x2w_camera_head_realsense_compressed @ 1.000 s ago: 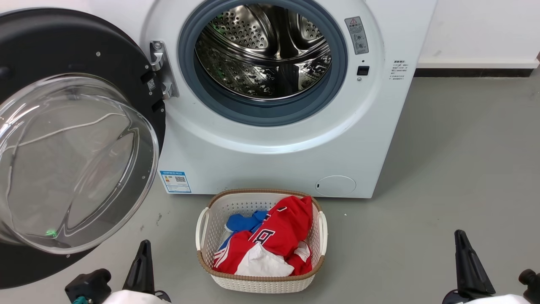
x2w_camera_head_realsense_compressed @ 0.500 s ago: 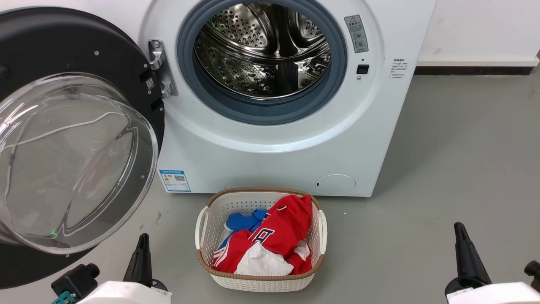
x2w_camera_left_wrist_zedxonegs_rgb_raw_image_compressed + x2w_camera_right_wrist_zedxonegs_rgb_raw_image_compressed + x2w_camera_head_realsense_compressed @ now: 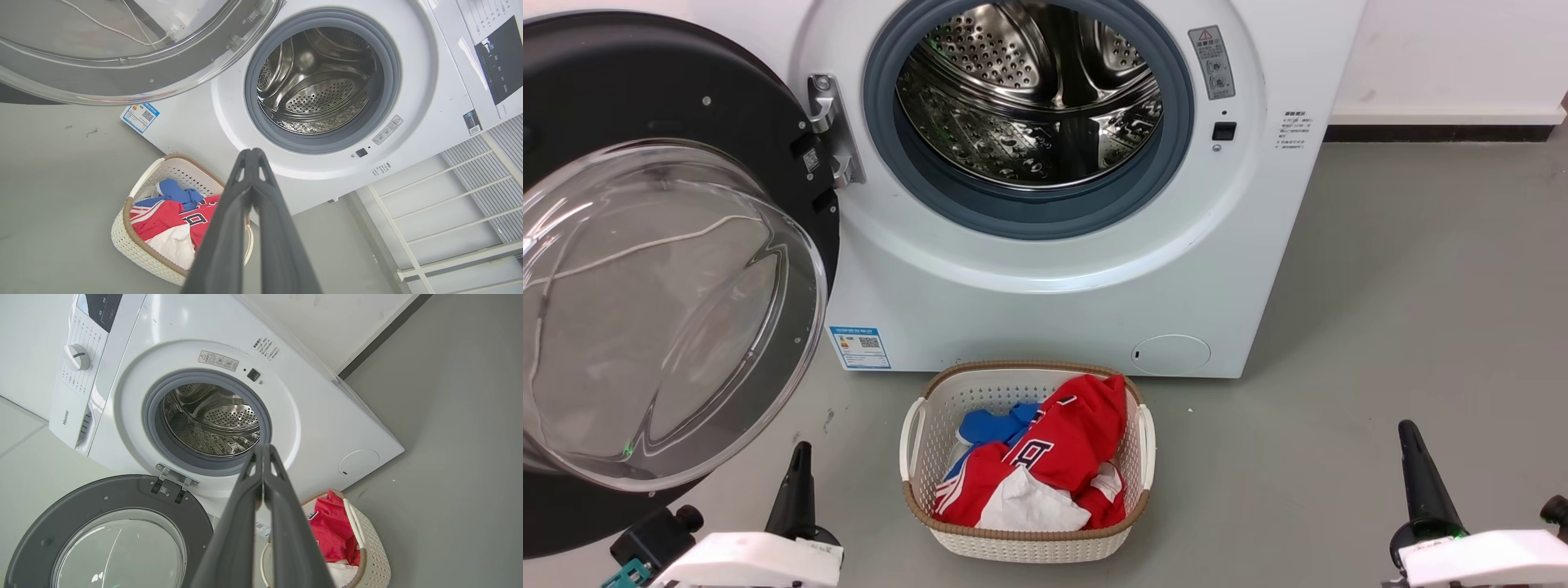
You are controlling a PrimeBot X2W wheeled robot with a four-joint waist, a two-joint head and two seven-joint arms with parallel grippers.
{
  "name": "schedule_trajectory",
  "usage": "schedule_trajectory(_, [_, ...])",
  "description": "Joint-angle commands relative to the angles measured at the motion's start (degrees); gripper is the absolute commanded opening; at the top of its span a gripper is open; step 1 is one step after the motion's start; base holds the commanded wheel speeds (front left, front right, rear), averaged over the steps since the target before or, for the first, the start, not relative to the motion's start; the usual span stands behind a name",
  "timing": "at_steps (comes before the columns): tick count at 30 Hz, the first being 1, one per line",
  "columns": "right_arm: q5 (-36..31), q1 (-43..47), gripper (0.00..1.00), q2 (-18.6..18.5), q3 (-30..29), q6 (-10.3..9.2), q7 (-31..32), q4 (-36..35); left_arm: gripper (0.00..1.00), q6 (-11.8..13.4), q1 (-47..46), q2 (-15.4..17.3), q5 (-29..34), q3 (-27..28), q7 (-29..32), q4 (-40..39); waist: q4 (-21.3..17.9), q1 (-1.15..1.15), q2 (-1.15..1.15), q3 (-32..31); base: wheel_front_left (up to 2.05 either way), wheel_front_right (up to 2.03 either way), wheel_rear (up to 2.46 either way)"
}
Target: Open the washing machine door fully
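The washing machine door [image 3: 662,310] is seen swung wide to the left of the washing machine [image 3: 1054,302], hung on its metal hinge [image 3: 829,131] beside the open steel drum [image 3: 1029,98]; the left gripper [image 3: 251,154] is held low, jaws pressed together with nothing between them; the right gripper [image 3: 264,449] is likewise closed and empty; a laundry basket [image 3: 1021,545] is set just before the machine.

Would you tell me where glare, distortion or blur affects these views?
Head view: sharp, though reflections streak the glass-bowled round black washing machine door. Left wrist view: wide-angle tilt skews the white box-shaped washing machine; the dark left tool looks soft. Right wrist view: highlights glint on the perforated steel drum.
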Motion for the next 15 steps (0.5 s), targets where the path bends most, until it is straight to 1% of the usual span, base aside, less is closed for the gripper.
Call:
schedule_trajectory(1, [1.34, -1.62, 0.00, -0.50, -0.08, 0.01, 0.20, -0.26, 0.00, -0.21, -1.62, 0.13, -1.32, 0.24, 0.27, -0.39, 0.00, 0.00, 0.00, 0.01, 0.00, 0.00, 0.00])
schedule_trajectory(15, [10.47, -3.60, 0.00, -0.57, -0.37, 0.01, 2.48, 1.54, 0.00, -0.63, -2.95, 0.08, -11.05, 0.74, 2.67, 0.26, -0.11, 0.00, 0.00, 0.27, 0.00, 0.00, 0.00])
